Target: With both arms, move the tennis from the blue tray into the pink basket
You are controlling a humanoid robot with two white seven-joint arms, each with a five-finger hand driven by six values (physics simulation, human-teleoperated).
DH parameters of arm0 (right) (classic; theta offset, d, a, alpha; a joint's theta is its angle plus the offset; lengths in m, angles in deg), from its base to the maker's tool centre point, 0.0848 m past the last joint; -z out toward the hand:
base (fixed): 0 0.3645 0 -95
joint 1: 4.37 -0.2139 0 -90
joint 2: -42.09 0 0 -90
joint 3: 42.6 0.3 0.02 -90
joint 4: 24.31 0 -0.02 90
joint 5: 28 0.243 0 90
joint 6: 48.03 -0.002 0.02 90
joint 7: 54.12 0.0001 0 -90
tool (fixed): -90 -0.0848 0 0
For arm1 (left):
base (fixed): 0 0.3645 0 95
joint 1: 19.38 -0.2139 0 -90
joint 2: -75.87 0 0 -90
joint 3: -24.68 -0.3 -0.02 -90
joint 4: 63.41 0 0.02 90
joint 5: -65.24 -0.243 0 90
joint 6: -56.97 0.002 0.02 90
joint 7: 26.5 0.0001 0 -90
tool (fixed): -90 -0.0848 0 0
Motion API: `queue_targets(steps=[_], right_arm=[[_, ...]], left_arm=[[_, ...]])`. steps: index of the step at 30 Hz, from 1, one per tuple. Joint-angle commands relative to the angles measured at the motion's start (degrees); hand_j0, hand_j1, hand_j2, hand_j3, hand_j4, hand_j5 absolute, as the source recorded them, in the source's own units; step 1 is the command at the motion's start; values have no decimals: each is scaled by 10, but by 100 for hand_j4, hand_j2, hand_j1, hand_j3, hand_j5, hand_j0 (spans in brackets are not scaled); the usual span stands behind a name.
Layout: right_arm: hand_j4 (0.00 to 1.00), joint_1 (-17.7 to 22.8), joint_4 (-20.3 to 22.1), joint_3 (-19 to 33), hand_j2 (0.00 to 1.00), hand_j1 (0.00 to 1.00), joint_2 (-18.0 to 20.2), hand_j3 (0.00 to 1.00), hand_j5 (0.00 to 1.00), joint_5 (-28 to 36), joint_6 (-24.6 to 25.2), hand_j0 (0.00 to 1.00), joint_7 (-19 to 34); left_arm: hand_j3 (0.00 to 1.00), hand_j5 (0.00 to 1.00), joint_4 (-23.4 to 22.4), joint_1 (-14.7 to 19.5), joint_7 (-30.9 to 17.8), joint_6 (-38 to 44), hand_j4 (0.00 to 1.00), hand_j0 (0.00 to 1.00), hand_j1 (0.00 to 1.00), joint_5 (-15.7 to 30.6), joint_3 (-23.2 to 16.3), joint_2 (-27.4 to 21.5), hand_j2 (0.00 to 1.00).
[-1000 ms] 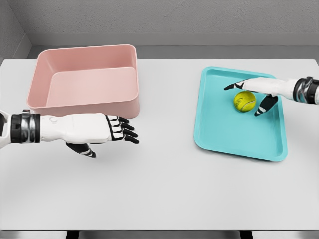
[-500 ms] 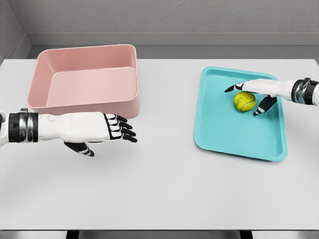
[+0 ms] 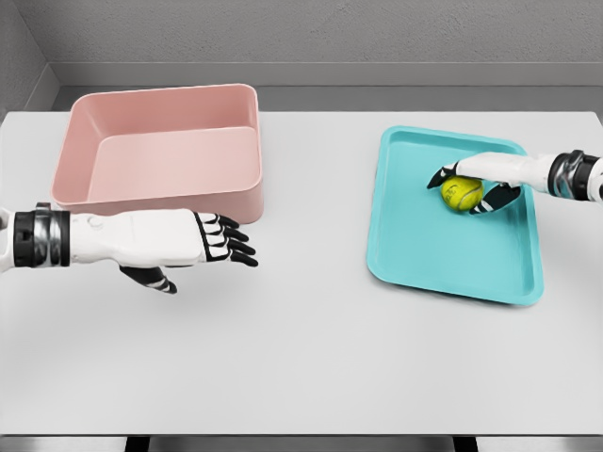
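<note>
Head view: right hand [image 3: 479,182] over the upper part of the blue tray [image 3: 424,247], fingers curled around the yellow tennis ball [image 3: 462,192] (ball touching the tray floor or just lifted, cannot tell). Left hand [image 3: 179,242] above the white table [image 3: 311,358], just in front of the pink basket [image 3: 160,151], fingers loosely spread, holding nothing, thumb hanging below.

One ball [image 3: 462,192] – one tray [image 3: 443,264] – one basket [image 3: 160,202] – two hands.

A white table [image 3: 311,358] carries a pink basket [image 3: 160,151] and a blue tray [image 3: 443,254], well apart.
</note>
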Motion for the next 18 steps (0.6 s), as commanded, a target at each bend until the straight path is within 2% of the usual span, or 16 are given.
queue_targets(steps=[1, 8, 15, 18], right_arm=[[70, 0, -1, -1, 70, 70, 0, 70, 70, 3, 1, 70, 0], [59, 0, -1, -4, 59, 59, -6, 59, 59, 3, 3, 59, 0], [56, -2, -5, -3, 56, 56, -6, 56, 56, 3, 1, 56, 0], [54, -3, -4, -2, 54, 54, -6, 54, 54, 4, 0, 54, 0]], left_arm=[[100, 100, 0, 0, 0, 1, 100, 100, 100, 4, 0, -1, 100], [100, 100, 0, 0, 0, 1, 100, 100, 100, 4, 1, -1, 100], [100, 100, 0, -1, 0, 1, 100, 100, 100, 5, 4, -65, 100], [100, 100, 0, -2, 0, 1, 100, 100, 100, 5, 4, -63, 100]])
